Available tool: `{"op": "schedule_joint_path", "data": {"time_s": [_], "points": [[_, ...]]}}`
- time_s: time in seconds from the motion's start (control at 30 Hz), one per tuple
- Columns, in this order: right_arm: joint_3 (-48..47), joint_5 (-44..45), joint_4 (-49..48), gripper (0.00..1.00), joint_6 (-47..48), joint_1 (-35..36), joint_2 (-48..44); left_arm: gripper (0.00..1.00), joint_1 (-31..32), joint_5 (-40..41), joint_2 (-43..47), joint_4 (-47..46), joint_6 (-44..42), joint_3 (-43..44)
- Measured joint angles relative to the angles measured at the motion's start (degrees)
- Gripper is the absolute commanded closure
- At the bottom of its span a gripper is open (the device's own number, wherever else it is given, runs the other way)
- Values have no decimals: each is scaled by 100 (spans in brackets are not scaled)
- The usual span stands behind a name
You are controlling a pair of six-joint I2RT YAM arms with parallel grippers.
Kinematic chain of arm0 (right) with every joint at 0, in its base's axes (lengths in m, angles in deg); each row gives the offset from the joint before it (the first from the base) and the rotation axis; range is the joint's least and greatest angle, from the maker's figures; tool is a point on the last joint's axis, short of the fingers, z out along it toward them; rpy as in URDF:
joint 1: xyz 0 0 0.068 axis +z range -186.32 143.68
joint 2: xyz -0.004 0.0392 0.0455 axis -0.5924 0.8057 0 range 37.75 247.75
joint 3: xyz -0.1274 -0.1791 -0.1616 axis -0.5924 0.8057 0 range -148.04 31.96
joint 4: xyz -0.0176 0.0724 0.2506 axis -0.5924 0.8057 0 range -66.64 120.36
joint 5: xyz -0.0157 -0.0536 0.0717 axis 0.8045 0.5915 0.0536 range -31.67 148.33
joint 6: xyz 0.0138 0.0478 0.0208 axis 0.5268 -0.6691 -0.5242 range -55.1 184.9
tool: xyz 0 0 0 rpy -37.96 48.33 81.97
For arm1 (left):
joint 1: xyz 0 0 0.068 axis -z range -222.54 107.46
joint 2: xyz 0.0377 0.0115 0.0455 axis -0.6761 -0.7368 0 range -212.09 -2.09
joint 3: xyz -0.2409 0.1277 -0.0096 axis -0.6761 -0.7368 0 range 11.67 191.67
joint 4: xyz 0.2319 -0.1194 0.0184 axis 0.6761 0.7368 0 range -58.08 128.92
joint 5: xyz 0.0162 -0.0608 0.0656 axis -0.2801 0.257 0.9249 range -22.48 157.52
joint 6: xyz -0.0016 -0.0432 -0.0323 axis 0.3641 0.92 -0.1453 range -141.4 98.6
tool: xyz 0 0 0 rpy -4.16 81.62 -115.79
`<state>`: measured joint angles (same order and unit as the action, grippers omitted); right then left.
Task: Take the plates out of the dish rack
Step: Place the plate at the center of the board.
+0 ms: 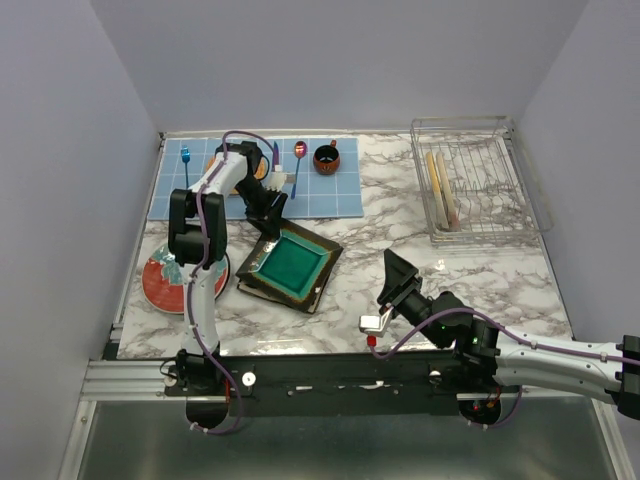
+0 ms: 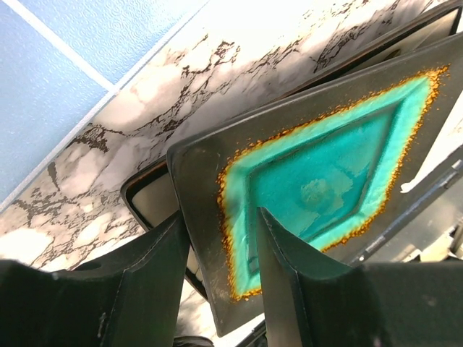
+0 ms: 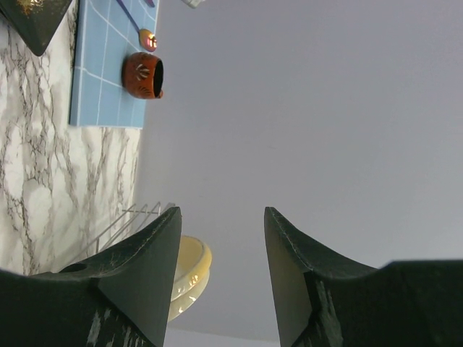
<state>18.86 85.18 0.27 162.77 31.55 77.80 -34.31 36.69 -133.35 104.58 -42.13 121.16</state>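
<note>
A square dark plate with a teal centre (image 1: 290, 265) lies flat on the marble table, stacked on another square plate (image 2: 155, 199) with a cream face. My left gripper (image 1: 268, 222) is at its far corner, and in the left wrist view the left gripper (image 2: 221, 215) stands open, its fingers astride the dark plate's (image 2: 318, 181) rim. A round red plate (image 1: 160, 282) lies at the left edge. The dish rack (image 1: 490, 215) stands at the back right with cream plates (image 1: 443, 190) upright in its left side. My right gripper (image 1: 398, 280) hovers open and empty, and in its own view the right gripper (image 3: 221, 211) faces the rack (image 3: 123, 224) and a cream-yellow plate (image 3: 189, 271).
A blue tiled mat (image 1: 330, 195) at the back holds spoons (image 1: 298, 165) and an orange-brown mug (image 1: 326, 158), which also shows as the mug (image 3: 142, 74) in the right wrist view. Grey walls close in the table on three sides.
</note>
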Motion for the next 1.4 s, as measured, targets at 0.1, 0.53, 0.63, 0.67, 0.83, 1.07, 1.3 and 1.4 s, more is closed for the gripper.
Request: {"op": "schedule_joint_path", "data": {"time_s": [0.1,0.53,0.63,0.67,0.83,1.07,1.3,1.4], "points": [[0,-17,0,43,17,0,0,49,7,42,120,-151,2,-173],[-160,-26,184,43,-76,0,111,51,11,260,605,-675,2,-850],[-549,-22,470,43,-293,0,297,55,11,299,778,-872,2,-1104],[-647,-11,525,43,-339,0,321,58,13,323,813,-922,0,-1154],[-986,50,643,43,-494,0,387,62,9,385,957,-1143,11,-1410],[-988,59,710,43,-487,0,431,80,-7,365,1049,-1268,177,-1589],[-970,57,787,43,-476,0,389,99,-28,308,1143,-1397,258,-1766],[-831,57,776,43,-422,0,321,100,-42,291,1150,-1416,306,-1781]]}}
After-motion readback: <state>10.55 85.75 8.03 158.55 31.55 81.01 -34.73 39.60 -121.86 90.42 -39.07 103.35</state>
